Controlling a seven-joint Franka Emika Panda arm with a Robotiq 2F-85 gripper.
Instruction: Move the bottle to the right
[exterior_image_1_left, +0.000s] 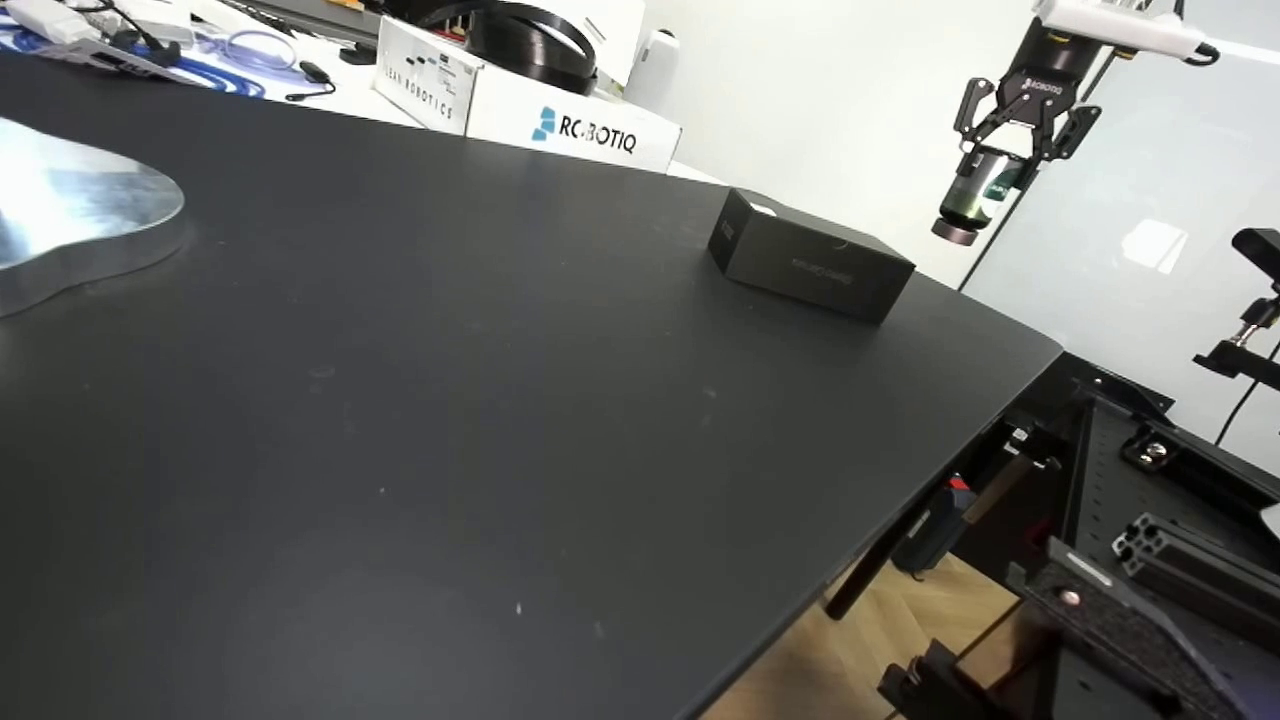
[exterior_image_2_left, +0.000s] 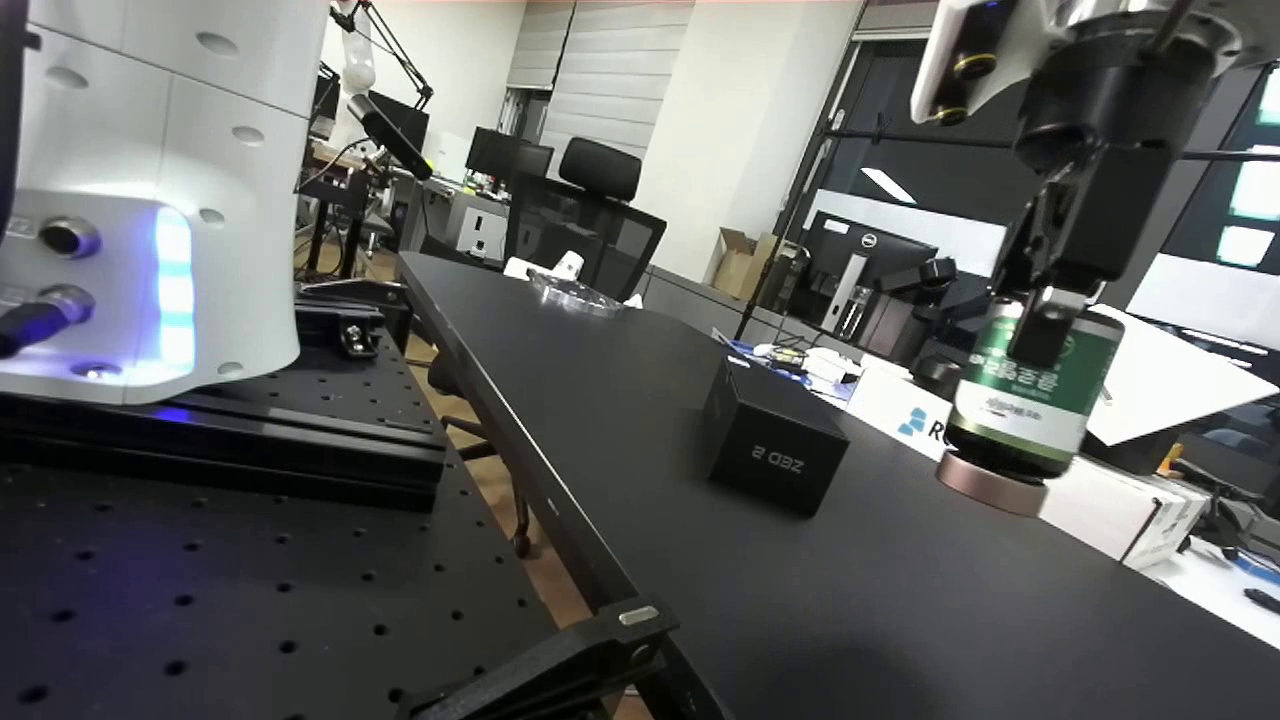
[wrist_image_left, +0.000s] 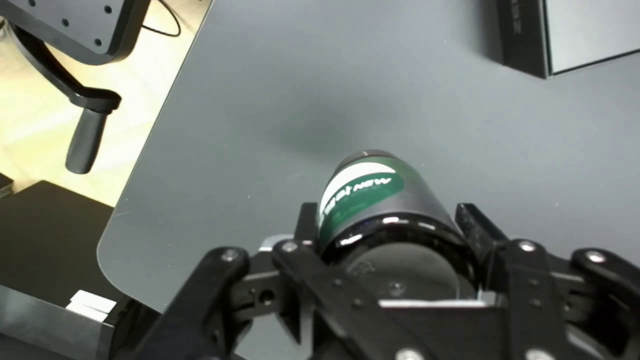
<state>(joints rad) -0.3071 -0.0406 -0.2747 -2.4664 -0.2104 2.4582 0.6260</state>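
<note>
Your work surface is a broad, flat, matt-black tabletop (exterior_image_1_left: 450, 400) with a rounded corner. Past one edge you have a white cardboard carton (exterior_image_1_left: 575, 125), printed ROBOTIQ. On the tabletop rests a black rectangular box (exterior_image_2_left: 765, 445) (marked ZED 2 on one face). Your jointed, black metal gripper (exterior_image_1_left: 999, 166) grasps a short, cylindrical, glossy dark bottle (exterior_image_2_left: 1030, 405) with a green-and-white label, one finger against each side. The bottle hangs above the tabletop in your grip, reddish-brown end lowest, apart from the box.
</note>
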